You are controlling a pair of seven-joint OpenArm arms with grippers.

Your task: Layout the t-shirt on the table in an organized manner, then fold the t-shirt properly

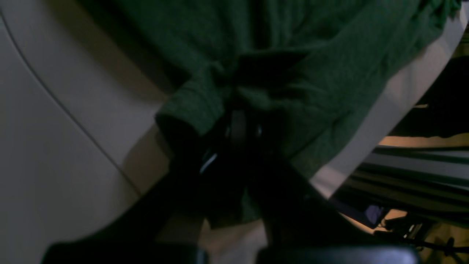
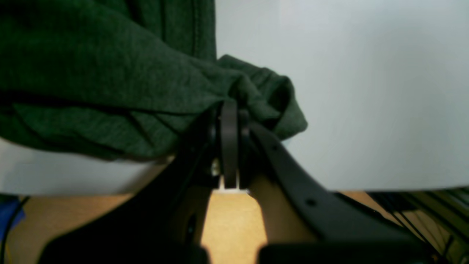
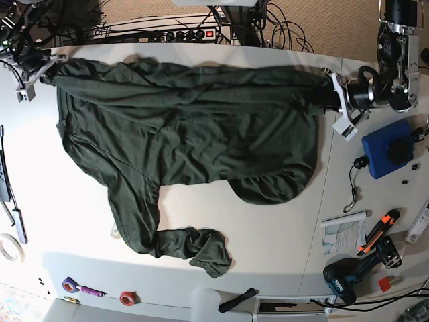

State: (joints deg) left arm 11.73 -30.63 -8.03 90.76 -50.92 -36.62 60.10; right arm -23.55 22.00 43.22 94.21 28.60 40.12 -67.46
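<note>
The dark green t-shirt [image 3: 188,127] lies spread across the white table [image 3: 268,255], its top edge pulled taut between my two grippers along the far side. One sleeve trails toward the near edge and ends in a crumpled bunch [image 3: 208,251]. My right gripper [image 3: 45,70] is at the far left corner, and in the right wrist view this gripper [image 2: 231,106] is shut on a bunched fold of the t-shirt [image 2: 110,91] over the table [image 2: 366,91]. My left gripper [image 3: 333,90] is at the far right, and in the left wrist view this gripper [image 1: 240,110] is shut on the t-shirt [image 1: 329,73].
A blue box [image 3: 389,147], a cordless drill [image 3: 348,276], an orange-handled tool [image 3: 377,231] and papers [image 3: 342,231] lie at the right. Tape rolls [image 3: 127,297] and a black strap [image 3: 238,300] lie near the front edge. A power strip [image 3: 188,33] and cables run behind the table.
</note>
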